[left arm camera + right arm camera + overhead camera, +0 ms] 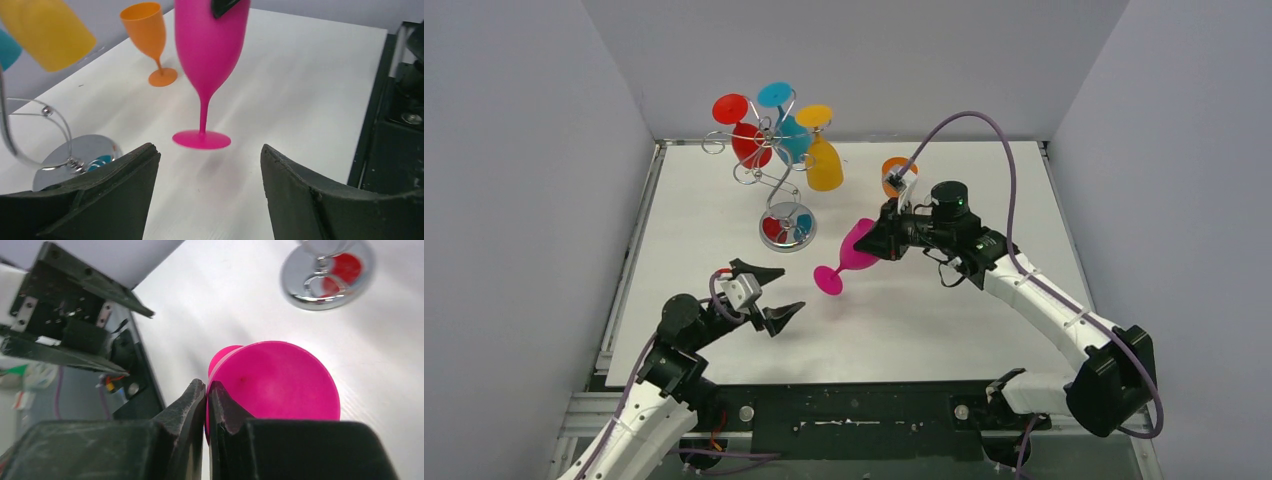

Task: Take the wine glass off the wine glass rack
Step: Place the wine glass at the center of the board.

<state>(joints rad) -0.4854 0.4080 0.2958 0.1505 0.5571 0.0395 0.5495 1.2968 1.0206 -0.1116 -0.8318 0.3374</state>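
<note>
Black fingers [100,200] of the left pincer [789,290] fill the bottom of the left wrist view. They stand wide apart, with nothing between them. Just in front of them is the pink glass [210,45], steeply tilted, its foot low over the tabletop [310,75]; whether the foot touches, I cannot tell. The right pincer [206,387] is clamped on the rim of this glass, one finger inside the bowl and one outside. The pink glass is off the rack [786,226], near its round base and to the right of it. The rack stands on the far left part of the tabletop. Three glasses hang on it with the foot up: a red glass [749,145], a blue glass [794,140] and a yellow glass [824,165]. An orange glass [892,172] stands behind the right arm, apart from the rack
</note>
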